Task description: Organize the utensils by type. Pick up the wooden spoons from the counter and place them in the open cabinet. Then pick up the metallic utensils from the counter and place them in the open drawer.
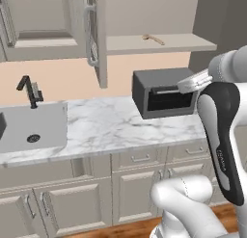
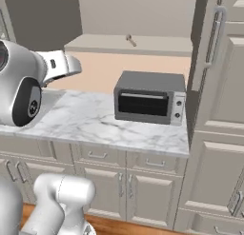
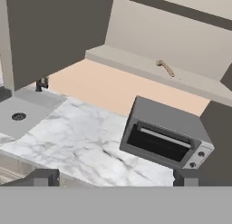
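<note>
A small tan wooden spoon (image 1: 153, 38) (image 2: 130, 40) (image 3: 165, 68) lies on the shelf of the open cabinet (image 1: 169, 43) (image 2: 143, 44) (image 3: 131, 60), above the counter (image 1: 111, 126) (image 2: 86, 120) (image 3: 72, 137). My gripper (image 3: 115, 177) is open, its two tips wide apart with nothing between them. It hangs in the air above the front of the counter, short of the shelf. No utensil lies on the stretch of marble in view. The metallic utensils and the open drawer are out of view.
A grey toaster oven (image 1: 164, 93) (image 2: 150, 103) (image 3: 165, 137) stands on the counter under the shelf. A sink (image 1: 31, 126) (image 3: 18, 112) with a black faucet (image 1: 30, 90) is to the left. The cabinet door (image 1: 96, 34) hangs open left of the shelf. A tall cabinet (image 2: 219, 110) bounds the right.
</note>
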{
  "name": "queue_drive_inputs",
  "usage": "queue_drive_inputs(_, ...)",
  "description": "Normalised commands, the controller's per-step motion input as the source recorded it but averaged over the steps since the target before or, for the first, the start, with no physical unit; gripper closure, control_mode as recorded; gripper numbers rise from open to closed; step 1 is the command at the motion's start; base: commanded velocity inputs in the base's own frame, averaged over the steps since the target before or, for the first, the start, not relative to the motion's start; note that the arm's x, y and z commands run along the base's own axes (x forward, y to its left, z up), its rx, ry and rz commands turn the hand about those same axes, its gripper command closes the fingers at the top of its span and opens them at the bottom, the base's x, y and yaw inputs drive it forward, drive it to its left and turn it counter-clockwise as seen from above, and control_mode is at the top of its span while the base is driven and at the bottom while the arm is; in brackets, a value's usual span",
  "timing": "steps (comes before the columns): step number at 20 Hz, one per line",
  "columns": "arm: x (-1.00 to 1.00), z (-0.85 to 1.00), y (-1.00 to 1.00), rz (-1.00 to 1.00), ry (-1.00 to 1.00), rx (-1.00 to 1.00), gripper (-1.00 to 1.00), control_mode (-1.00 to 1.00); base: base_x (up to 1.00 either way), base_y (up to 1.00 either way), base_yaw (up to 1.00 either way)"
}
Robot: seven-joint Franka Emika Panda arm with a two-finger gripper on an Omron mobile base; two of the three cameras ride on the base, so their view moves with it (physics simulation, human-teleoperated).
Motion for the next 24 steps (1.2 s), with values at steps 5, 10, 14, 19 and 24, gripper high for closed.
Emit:
queue_drive_inputs(5, 0.0, 0.0, 0.0, 0.0, 0.0, 0.0, -1.0, 1.0, 0.0, 1.0, 0.0)
queue_drive_inputs(10, 0.0, 0.0, 0.0, 0.0, 0.0, 0.0, -1.0, 1.0, 0.01, 1.0, 0.0)
queue_drive_inputs(14, 0.0, 0.0, 0.0, 0.0, 0.0, 0.0, -1.0, 1.0, 0.04, 1.0, 0.0)
queue_drive_inputs(19, 0.0, 0.0, 0.0, 0.0, 0.0, 0.0, -1.0, 1.0, 0.05, 1.0, 0.0)
queue_drive_inputs(24, 0.0, 0.0, 0.0, 0.0, 0.0, 0.0, -1.0, 1.0, 0.0, 0.92, 0.0)
